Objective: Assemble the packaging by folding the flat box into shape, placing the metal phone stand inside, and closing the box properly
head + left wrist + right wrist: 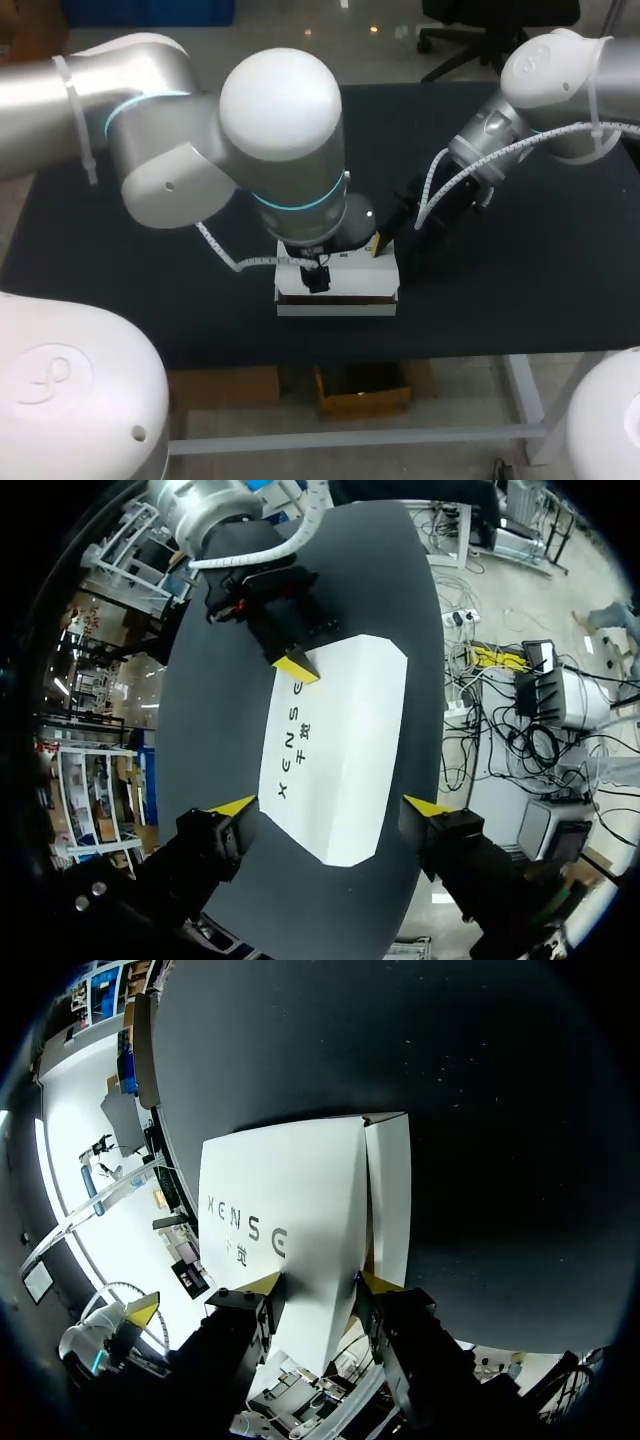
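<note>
Left arm (280, 110) comes in from the left, bulky elbow hanging over the table's middle, wrist pointing straight down. Left gripper (316, 278) hangs right above the white box (350, 285). In the left wrist view its fingers (232, 805) are spread wide, one to each side of the box's (340, 730) near end, with dark table showing between each tip and the cardboard: open, gripping nothing.

Right arm (550, 80) comes in from the right, angled down and inward, a white spiral cable running along it. Right gripper (380, 243) sits at the box's rear right corner. The left wrist view shows it (297, 667) at the far corner, touching the cardboard. In its own view the box (290, 1190) fills the space at the right gripper (320, 1282); can't tell whether it is clamped on or just over it.

The box lies flat on the black table (520, 260), near the front edge, about the middle. Its top panel is creased lengthwise and not closed, with a gap between it and the front wall.

Writing: one row of dark block lettering (290, 740) runs along the top panel, with a few smaller characters beside it; it shows in the right wrist view too (250, 1230).
</note>
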Available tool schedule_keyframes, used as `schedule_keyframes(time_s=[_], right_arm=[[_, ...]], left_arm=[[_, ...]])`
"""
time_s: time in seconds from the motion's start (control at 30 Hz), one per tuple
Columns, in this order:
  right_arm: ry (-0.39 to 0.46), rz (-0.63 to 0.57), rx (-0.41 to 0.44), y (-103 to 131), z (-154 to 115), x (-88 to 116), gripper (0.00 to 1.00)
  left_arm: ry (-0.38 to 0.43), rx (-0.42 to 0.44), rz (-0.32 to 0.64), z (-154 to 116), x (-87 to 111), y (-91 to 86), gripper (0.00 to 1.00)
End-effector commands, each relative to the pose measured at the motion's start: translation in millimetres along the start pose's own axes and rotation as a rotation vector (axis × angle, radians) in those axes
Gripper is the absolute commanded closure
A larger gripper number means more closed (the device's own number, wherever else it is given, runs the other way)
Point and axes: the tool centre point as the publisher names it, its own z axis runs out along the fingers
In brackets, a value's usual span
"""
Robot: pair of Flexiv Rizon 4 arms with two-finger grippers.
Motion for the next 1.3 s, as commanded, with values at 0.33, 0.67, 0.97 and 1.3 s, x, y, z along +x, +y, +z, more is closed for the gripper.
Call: schedule_keyframes(time_s=[0.33,0.67,0.97,1.3], right_arm=[[0.001,-0.001,0.005,1,0,0,0.57],[0.001,-0.001,0.005,1,0,0,0.57],[0.001,-0.001,0.004,1,0,0,0.58],[0.000,-0.003,0.006,1,1,1,0.57]], left_arm=[[0.055,0.037,0.003,20,1.5,8.1,0.18],[0.073,0.037,0.014,24,5.4,8.0,0.17],[0.066,0.030,0.022,29,8.4,8.2,0.16],[0.062,0.021,0.030,37,7.5,8.2,0.18]])
